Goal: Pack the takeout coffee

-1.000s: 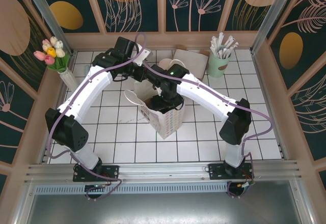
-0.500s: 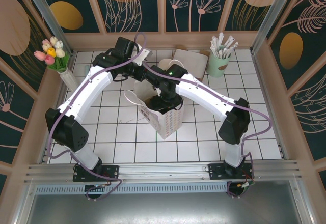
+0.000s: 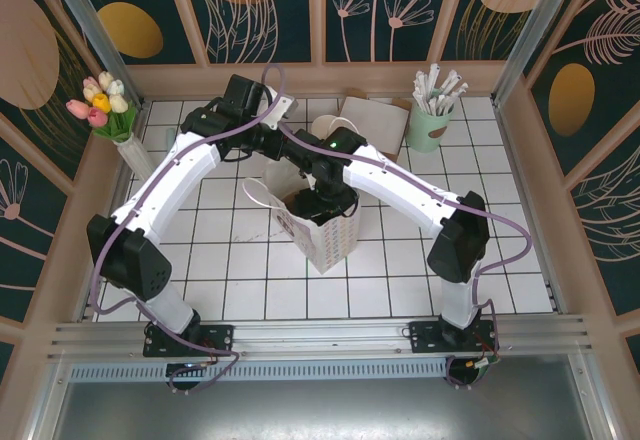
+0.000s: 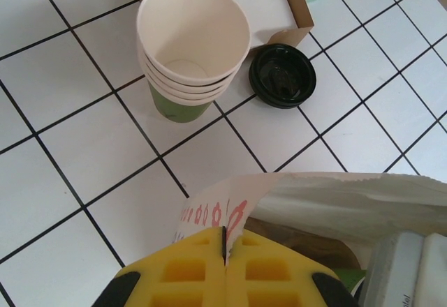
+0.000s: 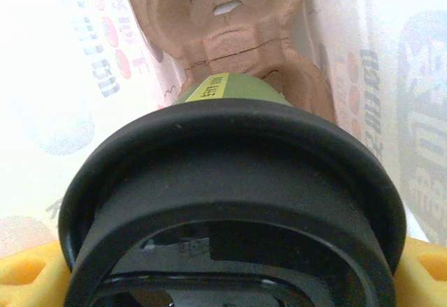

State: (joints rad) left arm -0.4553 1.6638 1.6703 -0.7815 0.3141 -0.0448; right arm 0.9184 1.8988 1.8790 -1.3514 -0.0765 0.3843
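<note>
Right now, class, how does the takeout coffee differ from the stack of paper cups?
The takeout coffee has a black lid; the stack of paper cups is open-topped. The coffee sits inside the white bag, held by the right gripper; the stack stands free on the tiles. Both show green sides.

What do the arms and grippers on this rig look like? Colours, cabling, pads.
Left arm and right arm: white shells with black joints, a purple cable running along each. A small green light glows on the right arm. Finger pads are yellow foam with a moulded grid of square pockets.
</note>
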